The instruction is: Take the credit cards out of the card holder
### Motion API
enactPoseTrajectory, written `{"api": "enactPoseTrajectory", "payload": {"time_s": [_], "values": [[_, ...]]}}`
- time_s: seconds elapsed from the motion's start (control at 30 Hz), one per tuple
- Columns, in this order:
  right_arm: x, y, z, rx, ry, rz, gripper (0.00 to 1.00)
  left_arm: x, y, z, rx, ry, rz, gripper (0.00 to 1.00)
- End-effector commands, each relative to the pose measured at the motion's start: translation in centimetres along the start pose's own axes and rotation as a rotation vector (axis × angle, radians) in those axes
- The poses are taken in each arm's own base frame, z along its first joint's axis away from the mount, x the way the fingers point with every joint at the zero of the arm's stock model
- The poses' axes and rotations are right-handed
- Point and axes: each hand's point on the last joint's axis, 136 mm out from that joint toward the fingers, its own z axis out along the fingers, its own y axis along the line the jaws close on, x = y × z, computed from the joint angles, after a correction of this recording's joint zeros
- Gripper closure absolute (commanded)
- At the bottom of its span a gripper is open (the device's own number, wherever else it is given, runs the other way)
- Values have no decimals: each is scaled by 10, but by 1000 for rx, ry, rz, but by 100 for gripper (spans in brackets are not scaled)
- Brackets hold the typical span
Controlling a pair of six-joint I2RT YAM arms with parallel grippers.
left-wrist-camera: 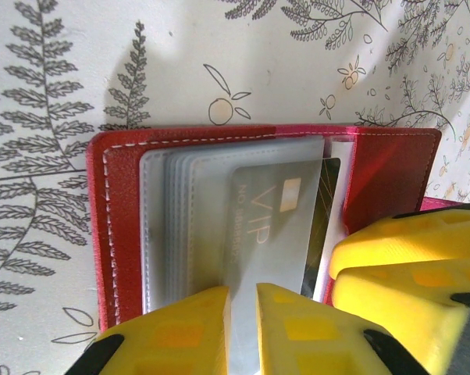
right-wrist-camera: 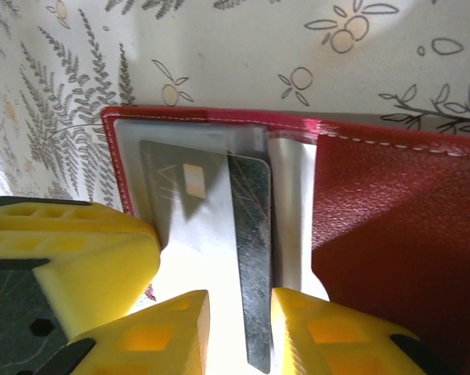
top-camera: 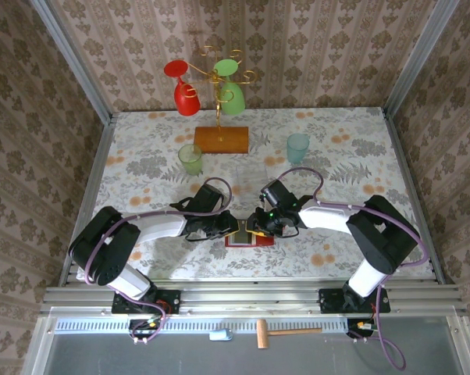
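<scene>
The dark card (right-wrist-camera: 252, 258), set in the opened red card holder (right-wrist-camera: 391, 234) ahead of both jaws, is flanked by the right gripper (right-wrist-camera: 239, 305), whose jaws cannot be told to clamp it, while its clear sleeve (left-wrist-camera: 274, 242) lies ahead of the parted jaws of the left gripper (left-wrist-camera: 243, 301).

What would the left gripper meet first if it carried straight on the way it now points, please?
The clear sleeve over the VIP card in the card holder, now ahead of the left gripper's fingers; beyond lies the table, though depth is unclear.
</scene>
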Motion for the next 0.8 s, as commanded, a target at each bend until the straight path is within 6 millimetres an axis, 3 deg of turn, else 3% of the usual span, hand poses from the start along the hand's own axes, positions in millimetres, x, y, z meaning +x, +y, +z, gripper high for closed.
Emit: {"api": "enactPoseTrajectory", "payload": {"time_s": [0.0,0.17,0.77], "values": [[-5,11,-8,-33,-24,-6,74,-2,-4,0,-5,0,17,83],[-1,16,0,-97,16,17,75,-2,-5,0,-4,0,18,83],[-2,-12,7,39,20,11,74,-1,-4,1,-5,2,17,83]]}}
